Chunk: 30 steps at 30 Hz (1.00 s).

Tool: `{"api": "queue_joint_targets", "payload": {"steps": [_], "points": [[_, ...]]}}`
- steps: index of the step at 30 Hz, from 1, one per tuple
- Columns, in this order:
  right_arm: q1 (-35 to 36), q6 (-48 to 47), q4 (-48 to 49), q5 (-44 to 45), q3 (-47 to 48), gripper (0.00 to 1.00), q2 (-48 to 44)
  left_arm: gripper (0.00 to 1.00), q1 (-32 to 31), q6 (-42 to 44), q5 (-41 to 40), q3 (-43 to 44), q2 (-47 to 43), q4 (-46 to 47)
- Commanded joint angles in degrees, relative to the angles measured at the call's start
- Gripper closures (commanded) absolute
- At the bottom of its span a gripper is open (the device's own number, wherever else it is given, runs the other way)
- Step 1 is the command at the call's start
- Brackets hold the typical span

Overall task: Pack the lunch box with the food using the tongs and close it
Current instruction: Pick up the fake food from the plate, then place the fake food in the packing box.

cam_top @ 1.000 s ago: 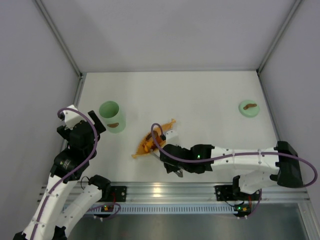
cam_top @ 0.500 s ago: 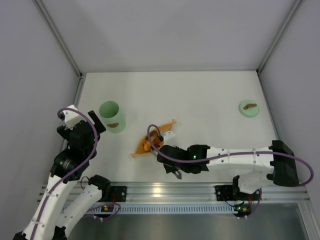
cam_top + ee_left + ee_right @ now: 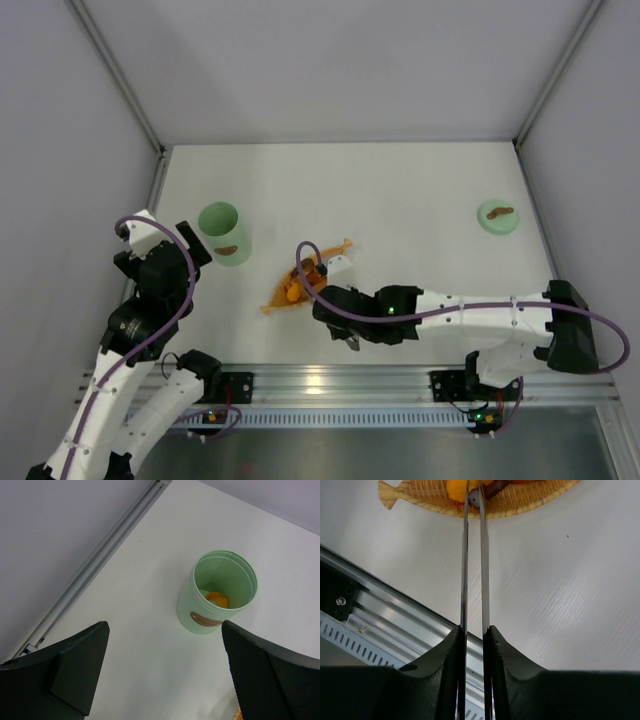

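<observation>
The lunch box (image 3: 220,596), a mint-green tub, stands upright and open with an orange piece of food (image 3: 216,600) inside. It also shows in the top view as the tub (image 3: 224,233). Its lid (image 3: 497,216) lies far off at the right. My left gripper (image 3: 164,627) hovers open and empty just short of the tub. My right gripper (image 3: 472,630) is shut on the tongs (image 3: 482,570). The tong arms are squeezed nearly parallel, and their tips pinch a small pale piece (image 3: 474,499) among orange and dark food in the leaf-shaped tray (image 3: 420,497).
The orange leaf tray (image 3: 300,282) lies mid-table, between the tub and my right gripper (image 3: 330,300). An aluminium rail (image 3: 320,385) runs along the near edge, close under the right arm. Grey walls enclose the table on three sides.
The right arm has moved slightly left over the tray and its jaws have squeezed the tongs together on a piece. The left arm has not moved.
</observation>
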Motion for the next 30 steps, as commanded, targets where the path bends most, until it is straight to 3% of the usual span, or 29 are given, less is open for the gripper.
{"api": "queue_joint_targets", "payload": {"steps": [1, 20, 30], "points": [[1.0, 0.1, -1.8, 2.9, 4.4, 0.78, -2.3, 0.01, 0.1, 0.7, 0.3, -0.3, 0.1, 0.8], [0.7, -3.7, -6.2, 7.3, 13.3, 0.78, -1.2, 0.01, 0.1, 0.7, 0.3, -0.3, 0.1, 0.7], [-4.5, -14.1, -3.6, 7.2, 33.3, 0.77, 8.7, 0.01, 0.1, 0.6, 0.3, -0.3, 0.1, 0.7]]}}
